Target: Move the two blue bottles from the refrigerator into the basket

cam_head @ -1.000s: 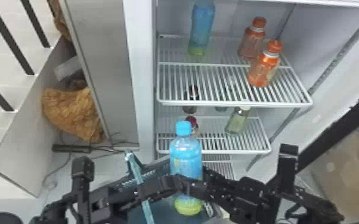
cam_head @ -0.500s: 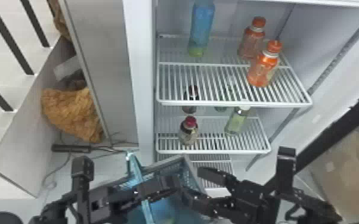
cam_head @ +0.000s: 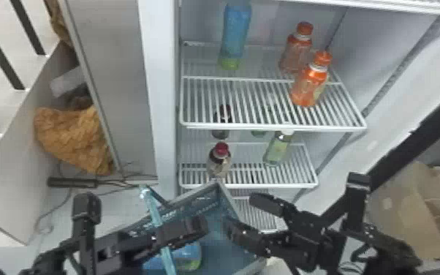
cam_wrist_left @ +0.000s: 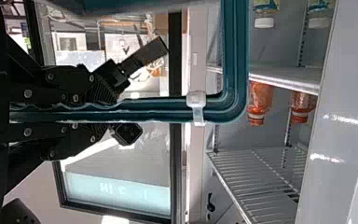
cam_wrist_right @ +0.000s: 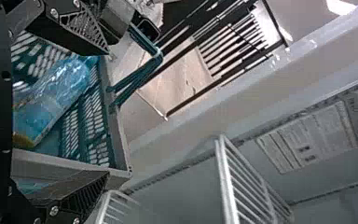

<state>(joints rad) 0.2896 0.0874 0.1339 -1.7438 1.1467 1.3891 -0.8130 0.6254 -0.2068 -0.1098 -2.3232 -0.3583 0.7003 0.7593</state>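
One blue bottle (cam_head: 236, 31) stands on the refrigerator's upper shelf, at its left. Another blue bottle (cam_head: 190, 256) lies inside the basket (cam_head: 193, 199), partly behind the handle and my left arm; in the right wrist view this bottle (cam_wrist_right: 53, 100) rests against the meshed side of the basket (cam_wrist_right: 70, 163). My left gripper (cam_head: 184, 232) is closed around the light-blue handle; in the left wrist view, that gripper (cam_wrist_left: 105, 111) has the handle (cam_wrist_left: 154, 109) between its fingers. Over the basket's right side, my right gripper (cam_head: 243, 211) is open and holds nothing, likewise the right gripper (cam_wrist_right: 105, 112) in its wrist view.
Two orange-capped bottles (cam_head: 308, 86) share the upper shelf (cam_head: 266, 126). A red-capped bottle (cam_head: 220, 161) and a green bottle (cam_head: 277, 148) stand on the shelf below, just beyond the basket. Cardboard (cam_head: 413, 212) is at the far right.
The second blue bottle was upright between my right gripper's fingers; it has dropped into the basket, and those fingers have parted. The right gripper has shifted slightly toward the shelves.
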